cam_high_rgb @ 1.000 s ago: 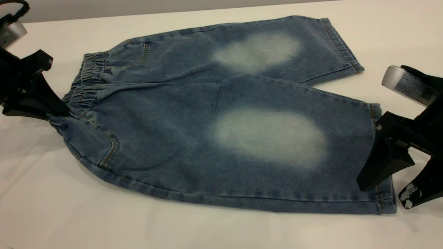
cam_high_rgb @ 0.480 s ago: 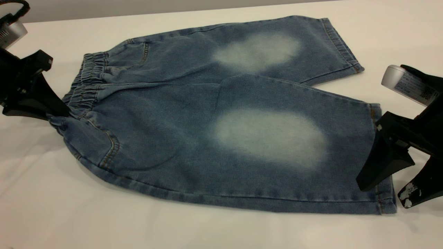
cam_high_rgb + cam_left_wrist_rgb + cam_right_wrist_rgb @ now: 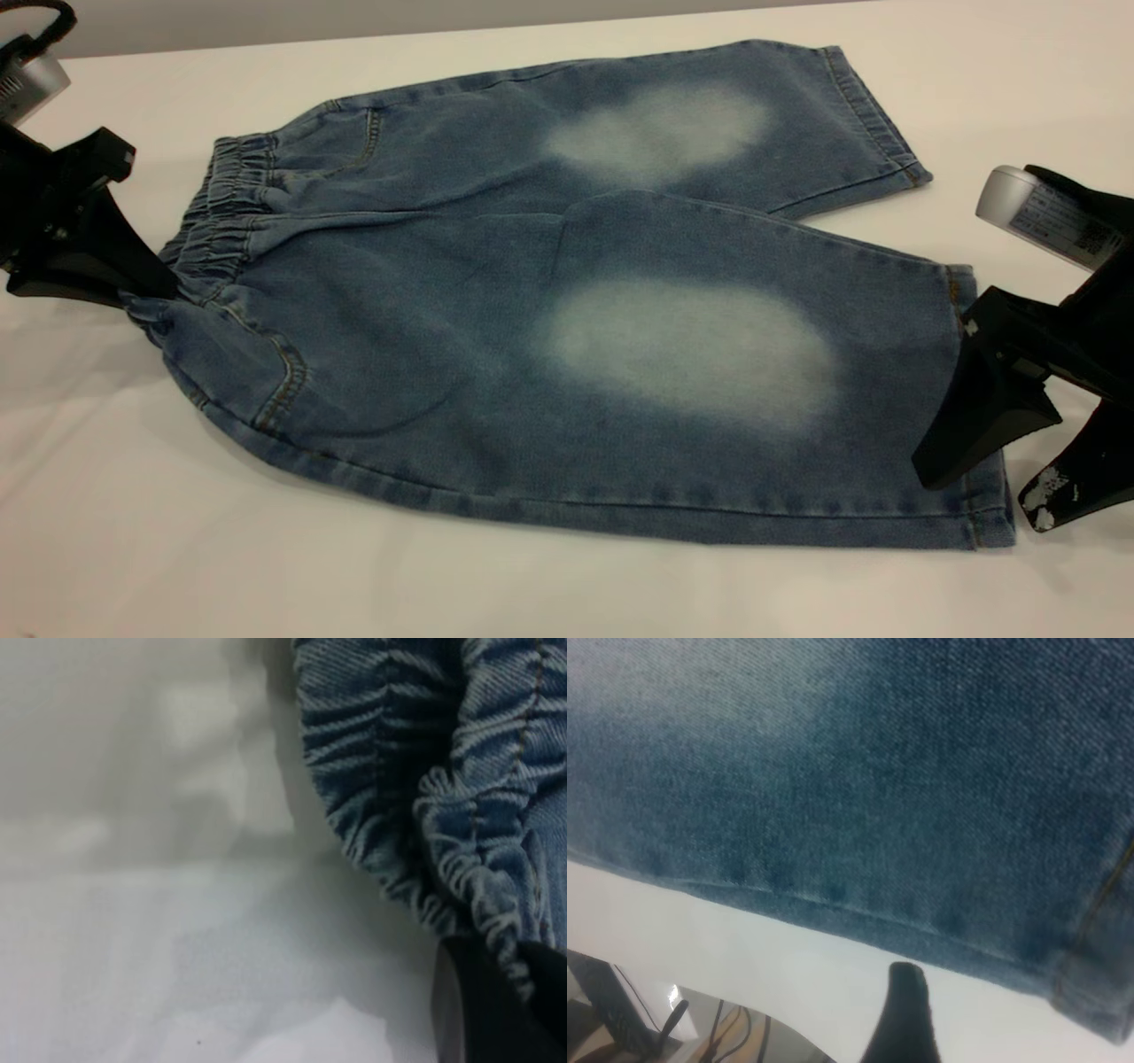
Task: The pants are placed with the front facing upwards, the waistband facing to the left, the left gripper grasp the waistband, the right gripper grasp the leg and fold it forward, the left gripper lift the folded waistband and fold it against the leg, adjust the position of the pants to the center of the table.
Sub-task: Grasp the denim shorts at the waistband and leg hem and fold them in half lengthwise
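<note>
The pants (image 3: 549, 301) lie flat on the white table (image 3: 177, 549), front up, with a pale oval on each leg. The ruched waistband (image 3: 217, 208) points left. My left gripper (image 3: 152, 294) is at the waistband's near corner and is shut on it; in the left wrist view the gathered denim (image 3: 461, 859) runs in between the black fingers (image 3: 483, 1010). My right gripper (image 3: 979, 501) stands open at the near leg's hem (image 3: 983, 523). One finger is over the denim. The scuffed fingertip (image 3: 1045, 496) is just past the hem, and one fingertip (image 3: 902, 1014) shows over bare table.
The far leg (image 3: 709, 124) reaches toward the table's back edge (image 3: 443, 31). Bare white tabletop lies in front of the pants and to their right. A floor with cables (image 3: 718, 1028) shows beyond the table's near edge in the right wrist view.
</note>
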Tool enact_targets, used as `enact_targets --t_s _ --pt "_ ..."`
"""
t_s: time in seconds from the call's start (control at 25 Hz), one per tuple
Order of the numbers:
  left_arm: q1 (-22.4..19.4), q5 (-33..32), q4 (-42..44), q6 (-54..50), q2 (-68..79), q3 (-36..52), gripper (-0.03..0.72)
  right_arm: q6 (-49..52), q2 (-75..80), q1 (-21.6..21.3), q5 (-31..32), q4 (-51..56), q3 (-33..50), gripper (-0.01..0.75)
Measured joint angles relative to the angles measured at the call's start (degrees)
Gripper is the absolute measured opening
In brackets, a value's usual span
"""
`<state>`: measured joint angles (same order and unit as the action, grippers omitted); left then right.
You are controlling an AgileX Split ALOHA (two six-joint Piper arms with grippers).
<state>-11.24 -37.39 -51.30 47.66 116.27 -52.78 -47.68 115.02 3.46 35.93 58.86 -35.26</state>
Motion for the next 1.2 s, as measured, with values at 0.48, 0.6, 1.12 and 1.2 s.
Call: enact_targets --t_s 0.48,0.6,1.12,1.2 --pt "0.0 0.0 0.0 0.2 0.0 0.0 0.095 -1.8 2.0 0.0 1.6 1.4 0.0 0.517" --pt "0.0 0.0 0.0 0.2 0.0 0.0 0.095 -3.2 2.1 0.0 1.5 2.6 0.0 0.517" --pt "0.0 0.0 0.0 0.3 0.0 0.0 0.095 -5.6 5.6 0.0 2.7 4.3 0.0 0.295" --pt "0.0 0.0 0.0 0.3 0.0 0.0 0.095 -6.3 6.6 0.0 2.9 4.3 0.0 0.239"
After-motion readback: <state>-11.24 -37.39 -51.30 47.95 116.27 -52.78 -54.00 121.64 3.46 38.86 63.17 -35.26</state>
